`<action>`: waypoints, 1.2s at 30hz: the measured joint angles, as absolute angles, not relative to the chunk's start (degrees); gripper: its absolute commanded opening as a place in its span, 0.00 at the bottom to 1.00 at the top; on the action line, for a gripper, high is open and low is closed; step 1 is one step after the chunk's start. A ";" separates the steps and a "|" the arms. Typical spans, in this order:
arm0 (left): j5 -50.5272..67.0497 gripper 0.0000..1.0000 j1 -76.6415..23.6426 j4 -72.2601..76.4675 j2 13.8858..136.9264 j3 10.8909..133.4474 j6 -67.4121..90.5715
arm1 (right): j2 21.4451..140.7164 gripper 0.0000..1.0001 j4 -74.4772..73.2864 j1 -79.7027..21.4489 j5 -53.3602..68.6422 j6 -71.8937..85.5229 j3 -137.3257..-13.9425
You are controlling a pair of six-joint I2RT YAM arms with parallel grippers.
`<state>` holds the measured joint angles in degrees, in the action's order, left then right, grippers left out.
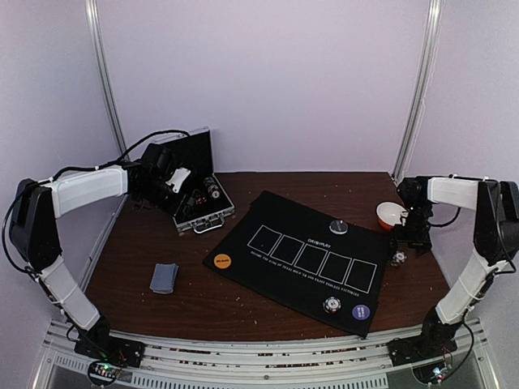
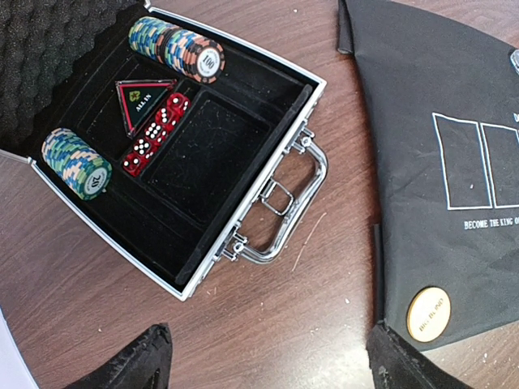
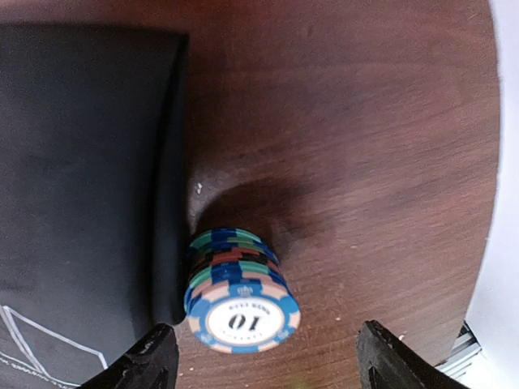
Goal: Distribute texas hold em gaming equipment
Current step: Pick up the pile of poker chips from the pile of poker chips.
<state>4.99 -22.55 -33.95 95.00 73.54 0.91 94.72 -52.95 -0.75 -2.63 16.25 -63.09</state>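
A stack of striped poker chips [image 3: 242, 300] stands on the wood just off the black mat's [image 3: 81, 162] right edge. My right gripper [image 3: 272, 366] is open above it, with a gap between the chips and each finger. The same chip stack [image 1: 397, 258] shows below the right gripper [image 1: 418, 241]. Another chip stack [image 1: 330, 305] sits on the mat near the purple button [image 1: 360, 311]. An orange button [image 1: 223, 261] and a silver button [image 1: 339, 227] also lie on the mat. The cards [image 1: 165, 277] lie on the wood at left. My left gripper [image 2: 268, 361] hangs open and empty near the case [image 2: 243, 235].
The open metal case [image 1: 203, 207] holds two chip rows [image 2: 177, 49], red dice [image 2: 154, 134] and a triangular marker [image 2: 144, 96]. The orange-and-white bowl [image 1: 391, 215] stands right behind the right gripper. The mat [image 1: 308, 259] covers the table's centre.
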 measured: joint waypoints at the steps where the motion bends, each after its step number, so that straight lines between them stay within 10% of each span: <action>1: 4.99 0.87 -22.55 -33.98 95.00 73.54 0.91 | 95.44 0.76 -52.47 -0.71 -2.13 16.14 -62.59; 27: 5.17 0.87 -22.55 -34.00 95.00 73.54 0.89 | 100.71 0.68 -46.04 -0.49 0.36 13.19 -61.04; 36: 5.41 0.87 -22.20 -34.00 95.00 73.54 0.86 | 100.62 0.50 -45.45 -0.51 1.04 13.43 -60.64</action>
